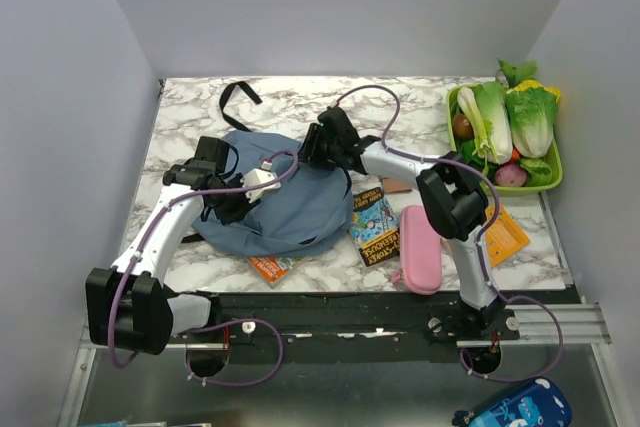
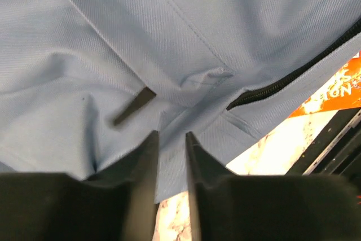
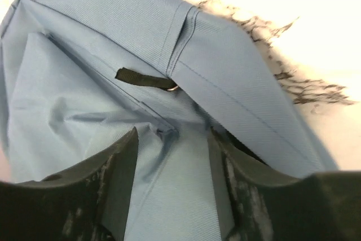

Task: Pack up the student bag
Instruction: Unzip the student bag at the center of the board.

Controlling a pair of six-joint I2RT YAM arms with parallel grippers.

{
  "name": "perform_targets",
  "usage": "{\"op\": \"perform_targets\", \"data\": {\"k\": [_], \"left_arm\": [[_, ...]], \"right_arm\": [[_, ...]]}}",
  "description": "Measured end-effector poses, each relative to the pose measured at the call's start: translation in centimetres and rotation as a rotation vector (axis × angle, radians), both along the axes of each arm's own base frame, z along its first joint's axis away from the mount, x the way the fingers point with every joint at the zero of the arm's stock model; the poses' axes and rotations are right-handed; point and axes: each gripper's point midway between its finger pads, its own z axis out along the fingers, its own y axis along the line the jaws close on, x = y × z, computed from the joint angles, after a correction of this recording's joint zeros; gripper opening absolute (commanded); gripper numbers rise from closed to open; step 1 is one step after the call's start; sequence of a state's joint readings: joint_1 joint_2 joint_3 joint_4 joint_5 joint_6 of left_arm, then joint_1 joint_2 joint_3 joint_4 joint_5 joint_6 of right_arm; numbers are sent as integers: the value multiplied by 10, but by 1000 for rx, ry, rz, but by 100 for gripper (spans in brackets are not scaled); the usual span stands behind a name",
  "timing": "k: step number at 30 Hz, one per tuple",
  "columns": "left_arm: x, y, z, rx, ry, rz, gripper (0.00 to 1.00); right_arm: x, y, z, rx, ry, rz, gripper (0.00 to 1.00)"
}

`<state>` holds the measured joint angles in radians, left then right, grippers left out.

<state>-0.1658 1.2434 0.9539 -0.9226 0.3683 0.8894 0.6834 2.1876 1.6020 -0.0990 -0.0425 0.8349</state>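
Note:
The student bag [image 1: 290,209] lies flat on the marble table, a dusty-blue backpack with a black strap [image 1: 238,95] trailing behind it. My left gripper [image 1: 233,207] is over the bag's left edge. In the left wrist view its jaws [image 2: 172,135] are nearly closed, with nothing between them and the blue fabric [image 2: 169,38] beyond their tips. My right gripper [image 1: 307,150] is at the bag's far edge. In the right wrist view it [image 3: 172,134] is partly open and straddles a ridge of bag fabric [image 3: 84,83] beside a black loop [image 3: 141,78].
An orange book [image 1: 272,267] pokes out from under the bag's near edge. A colourful book [image 1: 375,227], a pink pencil case [image 1: 421,249] and another orange book [image 1: 505,237] lie to the right. A green tray [image 1: 553,179] of vegetables stands at the back right. A bright blue pouch [image 1: 520,409] lies below the table.

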Motion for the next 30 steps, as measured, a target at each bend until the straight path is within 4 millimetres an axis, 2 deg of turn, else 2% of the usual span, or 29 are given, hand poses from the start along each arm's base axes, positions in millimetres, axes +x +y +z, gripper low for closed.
{"op": "perform_targets", "data": {"k": [2, 4, 9, 13, 17, 20, 22, 27, 30], "left_arm": [[-3, 2, 4, 2, 6, 30, 46], [1, 1, 11, -5, -5, 58, 47], [45, 1, 44, -63, -145, 225, 47], [76, 14, 51, -97, -212, 393, 47], [99, 36, 40, -111, -208, 566, 47], [106, 50, 30, -116, -184, 651, 47], [107, 52, 28, -124, -177, 673, 47], [111, 42, 35, -162, -178, 671, 47], [115, 27, 42, -181, -198, 633, 47]], "right_arm": [[0, -2, 6, -2, -7, 2, 70], [-1, -4, 15, -3, -19, 6, 71], [-12, 3, 56, 20, -76, 36, 70], [-27, 27, 80, -1, -122, 96, 67], [-37, 58, 94, -49, -170, 158, 66], [-46, 70, 87, -107, -188, 194, 64], [-55, 69, 71, -173, -174, 215, 63], [-64, 51, 37, -299, -137, 227, 57], [-69, 40, 19, -349, -113, 230, 54]]}}
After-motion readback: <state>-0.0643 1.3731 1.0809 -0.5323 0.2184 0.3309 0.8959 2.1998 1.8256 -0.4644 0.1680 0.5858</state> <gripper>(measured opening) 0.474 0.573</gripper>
